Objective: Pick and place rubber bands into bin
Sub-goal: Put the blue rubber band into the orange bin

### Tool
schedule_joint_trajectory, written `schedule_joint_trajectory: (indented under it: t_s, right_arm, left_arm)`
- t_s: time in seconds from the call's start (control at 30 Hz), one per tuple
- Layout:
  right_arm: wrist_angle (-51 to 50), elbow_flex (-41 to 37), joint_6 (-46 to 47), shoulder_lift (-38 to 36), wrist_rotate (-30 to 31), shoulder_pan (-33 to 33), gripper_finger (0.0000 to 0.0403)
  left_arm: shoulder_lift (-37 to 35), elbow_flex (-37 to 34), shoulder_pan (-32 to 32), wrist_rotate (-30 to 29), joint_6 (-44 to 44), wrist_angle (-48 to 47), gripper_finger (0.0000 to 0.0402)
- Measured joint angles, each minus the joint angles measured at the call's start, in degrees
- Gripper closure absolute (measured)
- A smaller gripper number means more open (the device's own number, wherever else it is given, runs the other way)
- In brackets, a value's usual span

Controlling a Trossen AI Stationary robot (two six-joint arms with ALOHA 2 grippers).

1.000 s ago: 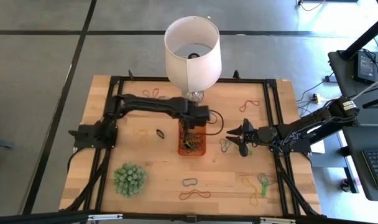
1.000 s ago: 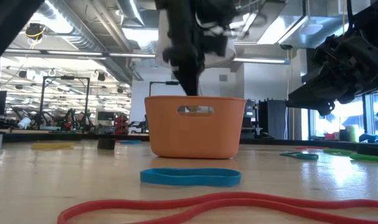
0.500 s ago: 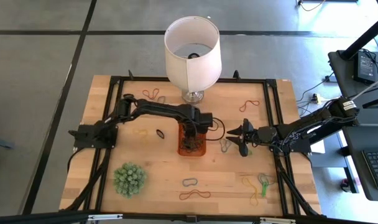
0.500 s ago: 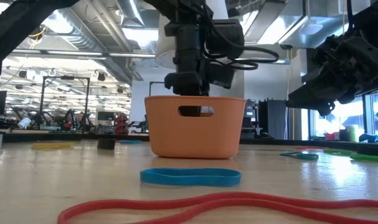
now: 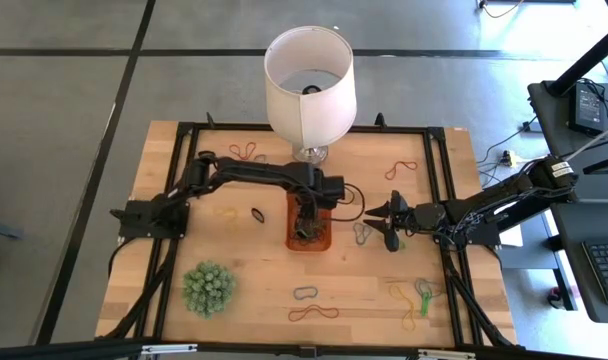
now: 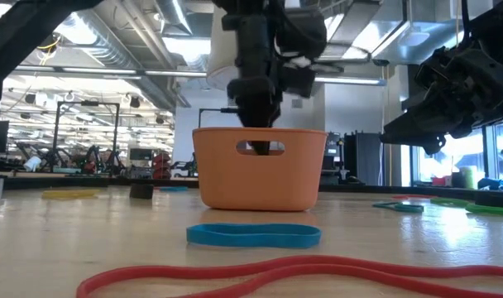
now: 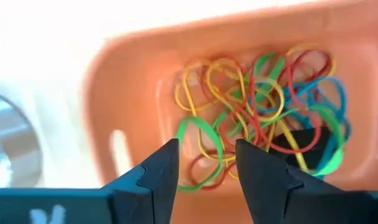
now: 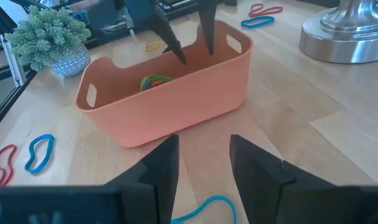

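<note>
The orange bin (image 5: 292, 240) stands at mid-table with a tangle of coloured rubber bands (image 7: 257, 99) on its floor. My left gripper (image 7: 204, 146) points down into the bin's mouth, open, with nothing between its fingers; the right wrist view shows its two tips (image 8: 192, 46) spread just inside the far rim. My right gripper (image 5: 384, 225) waits open to the right of the bin, level with the table. More rubber bands lie loose on the wood: a red one (image 5: 314, 312), a grey-blue one (image 5: 304, 292), a black one (image 5: 256, 214) and others.
A white lampshade on a metal foot (image 5: 307, 85) stands just behind the bin. A spiky green plant (image 5: 207, 288) sits near the front left. Black frame rails (image 5: 439, 180) run along the table's sides. A blue band (image 6: 253, 235) lies in front of the bin.
My left gripper has sunk toward the bin until its fingertips dip inside the rim, shifting slightly toward the table's near edge. Its fingers, shut a second ago, have opened. The bin and my right gripper have kept still.
</note>
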Motion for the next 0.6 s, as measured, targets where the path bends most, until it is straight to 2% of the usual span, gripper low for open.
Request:
schedule_joint_trajectory:
  t_s: [0.17,0.3,0.47,0.6]
  right_arm:
    - [-0.46,0.02,0.0,0.03,0.0,0.01,0.0256]
    - [-1.04,-0.01,0.41,0.03,-0.01,0.01,0.0256]
    - [-1.07,-0.35,0.46,0.03,-0.02,0.01,0.0256]
    - [-1.03,-0.35,1.89,0.03,0.0,0.01,0.0256]
  left_arm:
    - [-2.71,1.62,0.2,-0.04,-1.27,-5.28,0.0256]
    - [-6.41,1.71,0.33,-0.06,-5.6,-9.05,0.0274]
    - [-12.54,-0.03,-0.48,-0.17,-7.31,-8.23,0.0321]
    - [-19.66,-7.27,-2.4,-0.49,-6.5,-7.76,0.0377]
